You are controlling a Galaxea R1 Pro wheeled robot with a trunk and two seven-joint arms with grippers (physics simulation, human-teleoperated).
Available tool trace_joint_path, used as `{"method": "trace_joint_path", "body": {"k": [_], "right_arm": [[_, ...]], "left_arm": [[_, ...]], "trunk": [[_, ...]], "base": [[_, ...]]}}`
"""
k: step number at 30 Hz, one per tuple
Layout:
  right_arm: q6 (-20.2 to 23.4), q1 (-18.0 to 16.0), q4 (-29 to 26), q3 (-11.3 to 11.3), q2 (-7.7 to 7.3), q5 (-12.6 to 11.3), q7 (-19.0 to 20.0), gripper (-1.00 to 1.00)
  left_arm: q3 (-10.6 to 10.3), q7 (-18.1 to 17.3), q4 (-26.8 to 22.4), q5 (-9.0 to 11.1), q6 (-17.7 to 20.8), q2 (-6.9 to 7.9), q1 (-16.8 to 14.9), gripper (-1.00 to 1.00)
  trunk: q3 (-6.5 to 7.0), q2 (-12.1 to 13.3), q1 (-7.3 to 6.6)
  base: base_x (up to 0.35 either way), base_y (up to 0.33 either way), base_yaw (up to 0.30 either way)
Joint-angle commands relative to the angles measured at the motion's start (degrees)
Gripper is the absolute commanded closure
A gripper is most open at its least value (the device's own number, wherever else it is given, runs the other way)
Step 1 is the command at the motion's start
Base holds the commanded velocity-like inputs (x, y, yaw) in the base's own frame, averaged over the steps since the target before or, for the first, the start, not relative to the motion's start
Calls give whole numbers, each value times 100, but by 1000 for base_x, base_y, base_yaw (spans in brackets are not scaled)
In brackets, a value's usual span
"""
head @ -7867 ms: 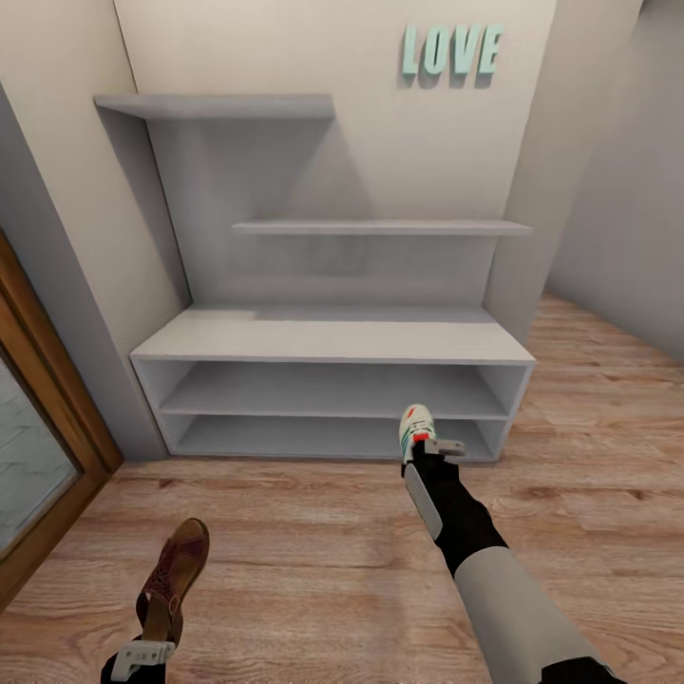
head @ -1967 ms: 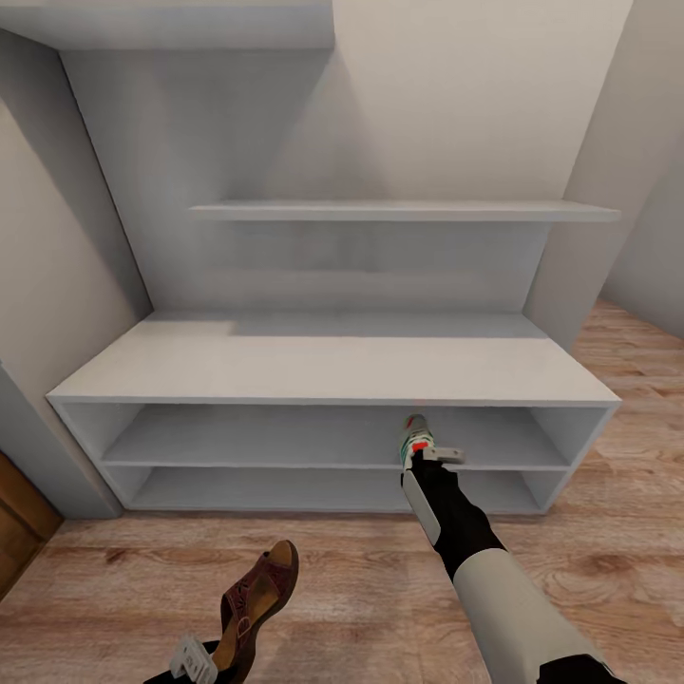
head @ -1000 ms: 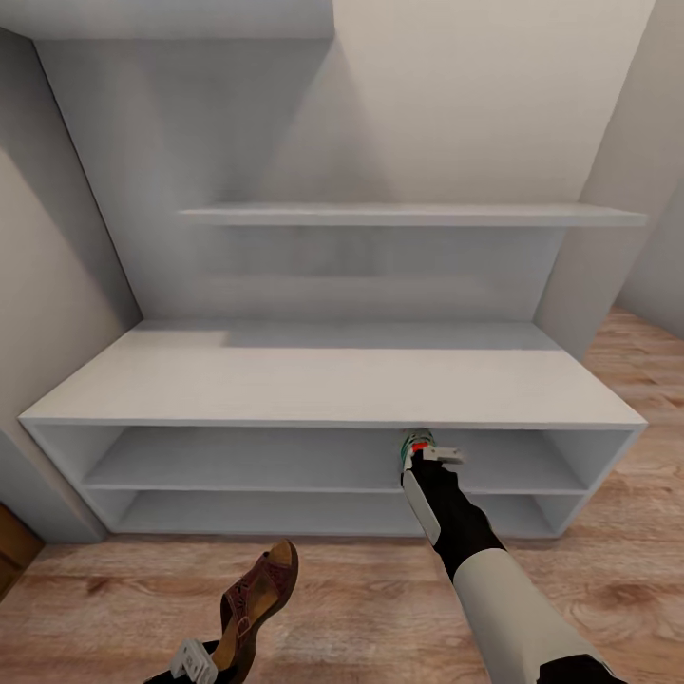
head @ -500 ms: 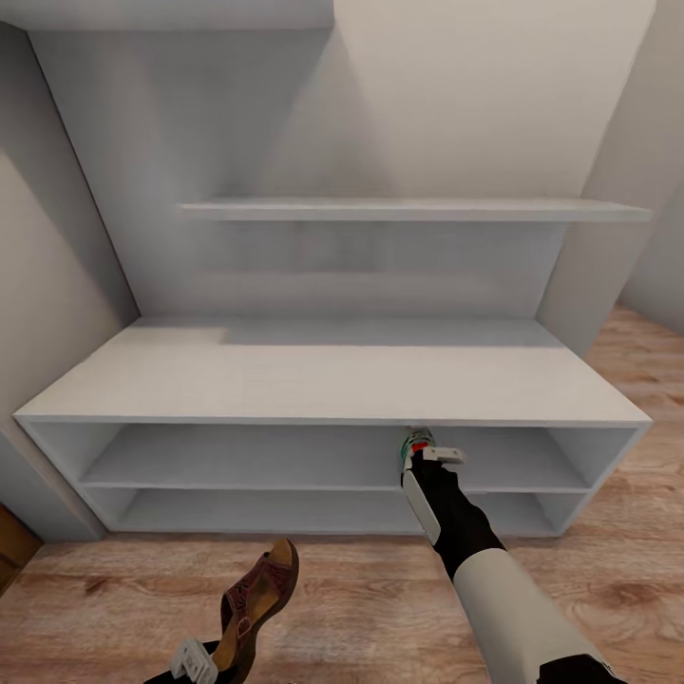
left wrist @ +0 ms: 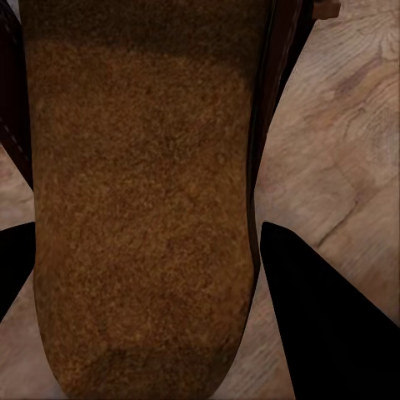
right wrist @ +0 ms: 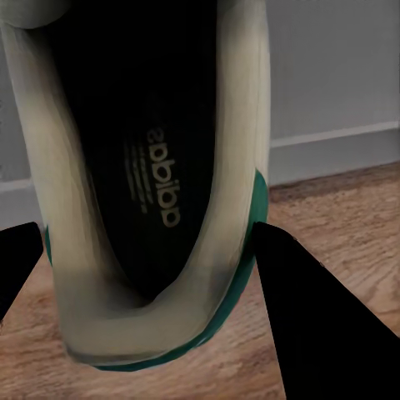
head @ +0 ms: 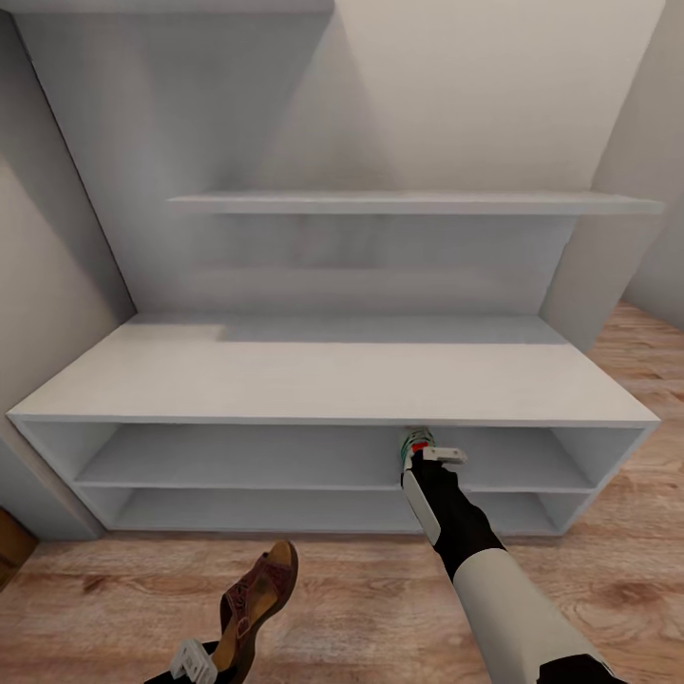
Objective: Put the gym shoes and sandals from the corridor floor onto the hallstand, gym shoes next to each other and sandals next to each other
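Here the right tool [head: 425, 454] is clamped on a gym shoe [head: 415, 440], holding it out at the front edge of the rack [head: 332, 385], level with the mouth of the upper tier and a little right of the middle. In the head view just the shoe's heel end shows beyond the tool, white with a green stripe and a red patch, right under the lip of the rack's top board. The right wrist view looks down into the shoe [right wrist: 154, 192]: dark lining with pale lettering, white walls, green at the heel, a black finger [right wrist: 325, 325] on each side of it, with floor [right wrist: 333, 208] and the pale base of the rack behind.

The left tool [head: 195, 660] sits low at the near edge of the head view, gripping a sandal [head: 255, 603] by its heel so the toe points up and away towards the rack. The sandal is held above the floor [head: 361, 598], well short of the rack. In the left wrist view its tan footbed [left wrist: 137, 200] lies between the two dark fingers [left wrist: 325, 325], brown straps along its edges, wood planks beneath.

Both tiers and the top board of the rack are bare grey surfaces. A wall shelf [head: 418, 201] runs above.
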Motion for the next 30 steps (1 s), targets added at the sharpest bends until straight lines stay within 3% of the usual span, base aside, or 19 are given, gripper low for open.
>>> {"method": "trace_joint_path", "body": {"k": [1,15,19,30], "right_arm": [[9,-3,-5,9,0,-54,-56,100],[9,-3,-5,3,0,-51,-63,100],[9,-3,-5,2,0,-53,-58,100],[10,-3,-7,2,0,-46,-64,100]], "left_arm": [[32,-3,-1,-58,-41,-4,-2,100],[25,37,4,-55,-41,-4,-2,100],[24,39,0,-52,-41,-4,-2,100],[24,40,0,-38,-41,-4,-2,100]], "trunk": [[-5,-2,0],[-5,-2,0],[-108,-7,11],[-125,-7,11]], "base": [[98,0,0],[43,0,0],[0,0,0],[1,0,0]]}}
